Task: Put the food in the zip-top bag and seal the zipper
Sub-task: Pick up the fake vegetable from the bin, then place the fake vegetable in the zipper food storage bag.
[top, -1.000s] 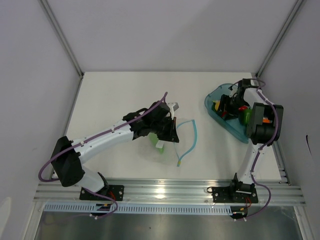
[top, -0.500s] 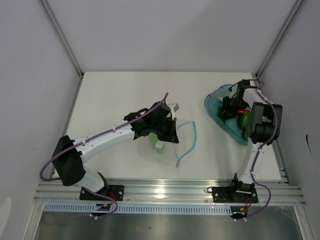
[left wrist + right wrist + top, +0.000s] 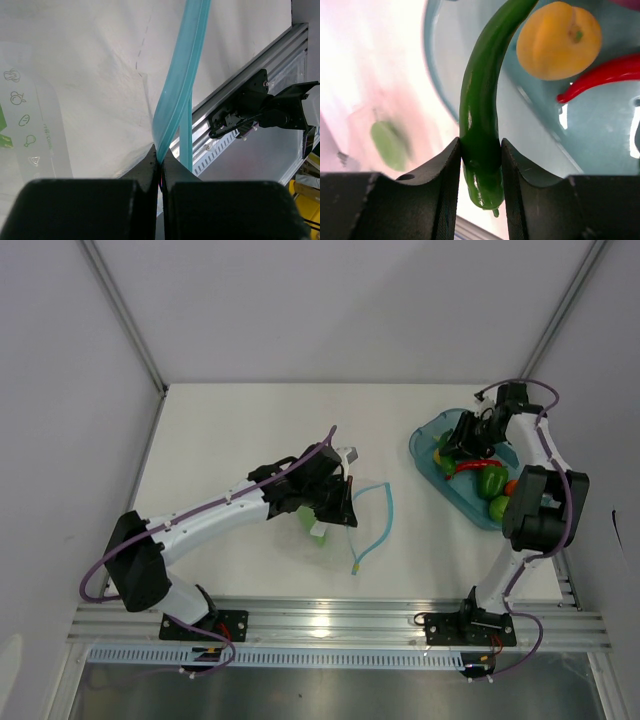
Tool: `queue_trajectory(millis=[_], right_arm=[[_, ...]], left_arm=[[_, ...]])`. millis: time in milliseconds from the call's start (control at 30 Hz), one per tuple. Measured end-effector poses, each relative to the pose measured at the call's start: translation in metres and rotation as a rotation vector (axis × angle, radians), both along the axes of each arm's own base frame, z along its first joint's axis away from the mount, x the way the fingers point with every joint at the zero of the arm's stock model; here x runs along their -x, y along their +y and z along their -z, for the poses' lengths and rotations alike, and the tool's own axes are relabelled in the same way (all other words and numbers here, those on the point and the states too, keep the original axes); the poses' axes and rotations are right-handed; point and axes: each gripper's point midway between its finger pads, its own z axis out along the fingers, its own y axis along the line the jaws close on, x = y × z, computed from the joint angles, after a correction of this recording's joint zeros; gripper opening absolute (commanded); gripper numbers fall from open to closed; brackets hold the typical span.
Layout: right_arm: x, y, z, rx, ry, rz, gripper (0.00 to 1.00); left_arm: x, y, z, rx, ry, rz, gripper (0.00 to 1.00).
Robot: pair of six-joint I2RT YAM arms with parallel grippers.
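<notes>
The clear zip-top bag (image 3: 330, 525) lies crumpled at the table's middle, its light blue zipper (image 3: 388, 502) curling out to the right. My left gripper (image 3: 160, 162) is shut on the zipper (image 3: 182, 75), pinching the strip between its tips above the bag's clear film (image 3: 75, 90). Over the teal tray (image 3: 425, 435), my right gripper (image 3: 481, 160) is shut on a long green chili pepper (image 3: 479, 105), which hangs between the fingers. Still in the tray are a yellow lemon (image 3: 557, 40), a red chili (image 3: 600, 77), a green bell pepper (image 3: 491, 480), a lime (image 3: 497, 507) and an orange (image 3: 512, 486).
The tray (image 3: 535, 130) sits at the far right, close to the side wall. An aluminium rail (image 3: 330, 620) runs along the near table edge, and white walls enclose the table on three sides.
My right gripper has closed on the green chili pepper and lifted it, and the right arm has swung up and back over the tray. The left gripper and bag have not moved.
</notes>
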Motion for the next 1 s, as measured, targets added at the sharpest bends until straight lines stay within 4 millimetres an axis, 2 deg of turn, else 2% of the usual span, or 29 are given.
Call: queue_trajectory(millis=[167, 300, 467, 633, 700, 833, 1000], right_arm=[[0.015, 0.014, -0.022, -0.060, -0.031, 0.000, 0.16], [0.039, 0.032, -0.031, -0.081, -0.033, -0.014, 0.16], [0.077, 0.080, -0.065, -0.095, -0.103, -0.127, 0.15], [0.144, 0.138, -0.095, -0.148, -0.184, -0.307, 0.14], [0.174, 0.155, -0.096, -0.178, -0.183, -0.378, 0.13], [0.222, 0.174, -0.081, -0.199, -0.115, -0.470, 0.13], [0.257, 0.181, -0.070, -0.221, -0.063, -0.509, 0.13]], left_arm=[[0.000, 0.000, 0.000, 0.000, 0.000, 0.000, 0.01], [-0.001, -0.001, 0.002, -0.005, 0.003, 0.000, 0.01], [-0.008, -0.005, 0.001, -0.005, -0.004, 0.000, 0.01], [-0.023, -0.005, -0.005, 0.007, -0.017, -0.020, 0.00], [-0.030, -0.004, -0.006, 0.008, -0.022, -0.030, 0.01], [-0.039, -0.001, -0.008, 0.009, -0.025, -0.047, 0.01], [-0.039, 0.000, -0.007, 0.007, -0.023, -0.042, 0.01]])
